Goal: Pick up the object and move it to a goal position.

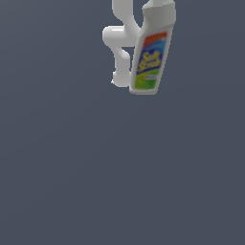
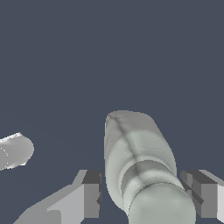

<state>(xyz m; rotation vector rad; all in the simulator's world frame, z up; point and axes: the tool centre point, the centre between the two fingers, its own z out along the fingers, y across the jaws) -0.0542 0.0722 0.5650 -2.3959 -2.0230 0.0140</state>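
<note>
The white cleanser bottle [image 1: 153, 52] hangs in the air near the top of the exterior view, cap up and slightly tilted. Its label is banded orange, blue, yellow and green. The white robot arm [image 1: 119, 48] shows behind it, to the exterior view's left. The gripper itself is cut off by the top edge there. In the wrist view my gripper [image 2: 144, 192] is shut on the bottle [image 2: 138, 153] near its cap, with one grey finger [image 2: 91, 192] on each side. The bottle's body points away from the camera.
A plain dark grey floor [image 1: 119, 182] lies under everything. A white arm link [image 2: 15, 151] shows at the edge of the wrist view. No goal marker shows.
</note>
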